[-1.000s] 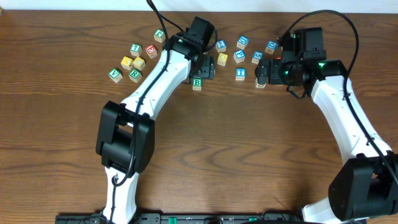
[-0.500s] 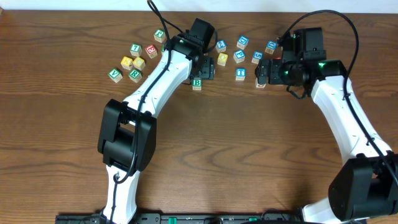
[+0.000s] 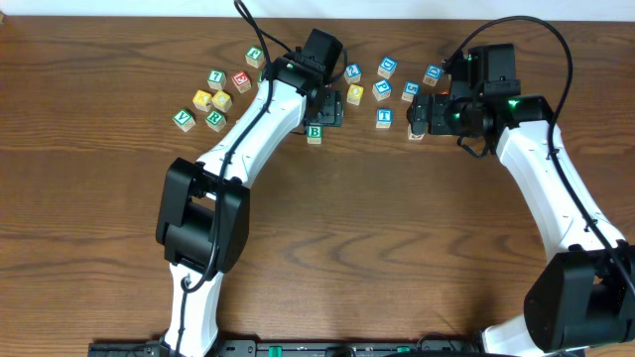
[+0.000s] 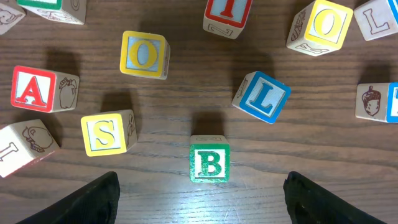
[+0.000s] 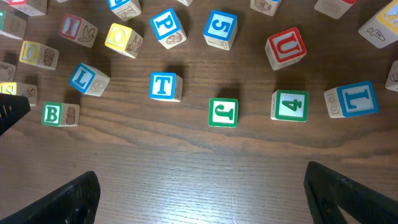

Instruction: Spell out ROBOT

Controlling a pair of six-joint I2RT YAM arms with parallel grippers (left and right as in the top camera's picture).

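The green B cube (image 4: 209, 163) lies alone on the wood just ahead of my left gripper (image 4: 200, 190), which hangs open above the table with nothing between its fingers. In the overhead view this B cube (image 3: 315, 132) sits below the left gripper (image 3: 330, 109). Two yellow O cubes (image 4: 144, 55) (image 4: 323, 23) lie further out. The blue T cube (image 5: 163, 86) stands ahead and left of my open, empty right gripper (image 5: 200, 183). A green R cube (image 3: 215, 119) rests in the far-left cluster.
Other letter cubes lie scattered along the far side: a red A (image 4: 30, 88), a yellow S (image 4: 107, 133), a blue L (image 4: 262, 98), a green J (image 5: 223, 112), a green 4 (image 5: 289, 105) and a red U (image 5: 286, 47). The near half of the table (image 3: 397, 248) is bare wood.
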